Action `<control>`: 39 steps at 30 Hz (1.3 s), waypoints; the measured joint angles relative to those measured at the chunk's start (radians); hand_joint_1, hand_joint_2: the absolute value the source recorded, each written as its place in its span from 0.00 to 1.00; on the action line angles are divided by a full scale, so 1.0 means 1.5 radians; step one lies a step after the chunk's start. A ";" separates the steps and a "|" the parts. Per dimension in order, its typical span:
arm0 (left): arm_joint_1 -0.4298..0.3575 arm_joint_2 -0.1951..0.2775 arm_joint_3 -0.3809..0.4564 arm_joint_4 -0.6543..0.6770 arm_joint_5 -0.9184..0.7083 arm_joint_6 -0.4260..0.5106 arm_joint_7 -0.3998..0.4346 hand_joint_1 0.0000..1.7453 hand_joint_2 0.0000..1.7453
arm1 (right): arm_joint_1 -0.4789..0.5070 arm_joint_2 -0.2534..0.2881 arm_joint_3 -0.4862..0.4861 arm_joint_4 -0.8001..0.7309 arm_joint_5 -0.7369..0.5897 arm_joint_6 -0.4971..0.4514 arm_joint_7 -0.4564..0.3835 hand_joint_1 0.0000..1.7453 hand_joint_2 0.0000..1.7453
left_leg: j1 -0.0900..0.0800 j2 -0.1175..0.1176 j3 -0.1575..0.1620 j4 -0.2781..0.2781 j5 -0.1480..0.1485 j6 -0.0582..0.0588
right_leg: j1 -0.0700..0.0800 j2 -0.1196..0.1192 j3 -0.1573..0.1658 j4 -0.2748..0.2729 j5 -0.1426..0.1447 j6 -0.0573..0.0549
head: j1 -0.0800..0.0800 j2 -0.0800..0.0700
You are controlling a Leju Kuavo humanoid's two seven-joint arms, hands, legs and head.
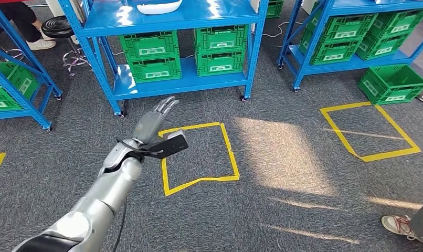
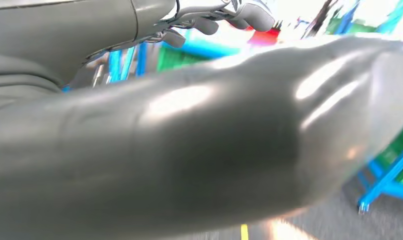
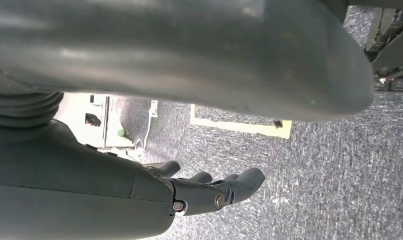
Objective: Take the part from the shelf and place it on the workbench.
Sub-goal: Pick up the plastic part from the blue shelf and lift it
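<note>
Silver, the left arm reaches from below in the head view toward a blue metal shelf (image 1: 172, 21), its left hand (image 1: 151, 122) empty with fingers stretched apart above grey carpet (image 1: 283, 210). A white moulded part (image 1: 158, 7) lies on the upper shelf board, green plastic crates (image 1: 150, 55) stacked below. A yellow tape square (image 1: 199, 157) marks the floor. In the left wrist view the thick grey thumb (image 2: 199, 135) blurs across everything. In the right wrist view the right hand (image 3: 204, 192) hangs over carpet, dark fingers (image 3: 242, 182) loosely apart, holding nothing
</note>
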 joint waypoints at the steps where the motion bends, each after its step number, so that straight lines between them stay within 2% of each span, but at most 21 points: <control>1: -0.005 -0.002 -0.009 -0.011 -0.011 0.007 0.003 0.00 0.00 | -0.001 0.001 -0.003 0.001 0.004 -0.001 0.000 0.00 0.00 | 0.000 0.000 0.000 0.000 0.000 0.000 | 0.000 0.000 0.000 0.000 0.000 0.000 | 0.000 0.000; 9: -0.002 -0.008 -0.040 -0.137 -0.049 0.044 0.016 0.00 0.00 | -0.002 0.001 -0.019 0.002 0.016 -0.002 0.000 0.00 0.00 | 0.000 0.000 -0.001 0.000 0.000 0.000 | 0.000 -0.001 -0.001 0.000 0.000 0.000 | 0.000 0.000; 20: 0.050 -0.008 -0.052 -0.353 -0.059 0.047 0.029 0.00 0.00 | -0.003 0.003 -0.033 0.002 0.016 -0.003 0.000 0.00 0.00 | 0.000 -0.001 -0.001 0.000 0.000 0.000 | 0.000 -0.002 -0.001 0.000 0.000 0.000 | 0.000 0.000; 29: 0.083 -0.007 -0.058 -0.445 -0.070 0.039 0.031 0.00 0.00 | -0.006 0.004 -0.033 0.002 0.012 -0.003 0.000 0.00 0.00 | 0.000 -0.001 -0.001 0.000 0.000 0.000 | 0.000 -0.002 -0.001 0.001 0.000 0.000 | 0.000 0.000; 34: 0.085 -0.007 -0.059 -0.450 -0.071 0.037 0.033 0.00 0.00 | -0.006 0.004 -0.033 0.002 0.012 -0.003 0.000 0.00 0.00 | 0.000 -0.001 -0.001 0.000 0.000 0.000 | 0.000 -0.002 -0.001 0.001 0.000 0.000 | 0.000 0.000; 39: 0.092 -0.003 -0.057 -0.468 -0.106 0.040 0.074 0.00 0.00 | -0.007 0.006 -0.033 0.003 0.012 -0.003 0.000 0.00 0.00 | -0.002 -0.002 -0.001 0.000 0.000 0.000 | -0.001 -0.003 -0.001 0.000 0.000 0.000 | 0.000 0.000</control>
